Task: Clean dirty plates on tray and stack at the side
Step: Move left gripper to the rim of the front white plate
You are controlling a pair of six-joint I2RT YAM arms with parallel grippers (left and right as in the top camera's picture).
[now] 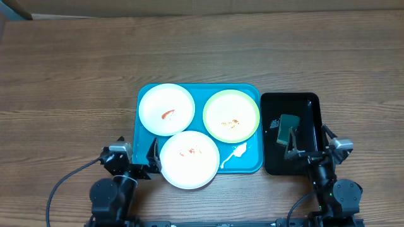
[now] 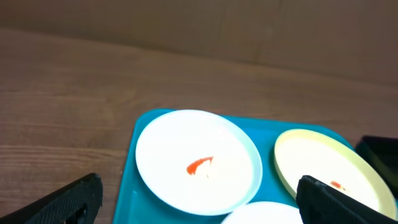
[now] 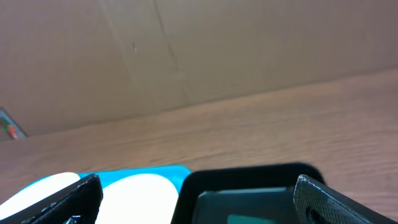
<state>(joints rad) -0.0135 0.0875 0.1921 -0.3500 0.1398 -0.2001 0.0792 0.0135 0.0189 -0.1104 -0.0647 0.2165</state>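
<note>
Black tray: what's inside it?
A dark green block lies in the black tray, a small pale speck beside it. The right gripper overhangs the near part, hiding the floor there.

The table [image 1: 76, 69] had a brown wood-grain top, with the grain running from 9 to 3 o'clock in the overhead view. A plain tan board [image 3: 261, 43] stood along its far edge at 12 o'clock, marked by faint creases [image 3: 166, 37]. Lighting was even and diffuse; shadows were soft. A small coloured mark [image 3: 7, 124] at 9 o'clock on the board could not be identified.
</note>
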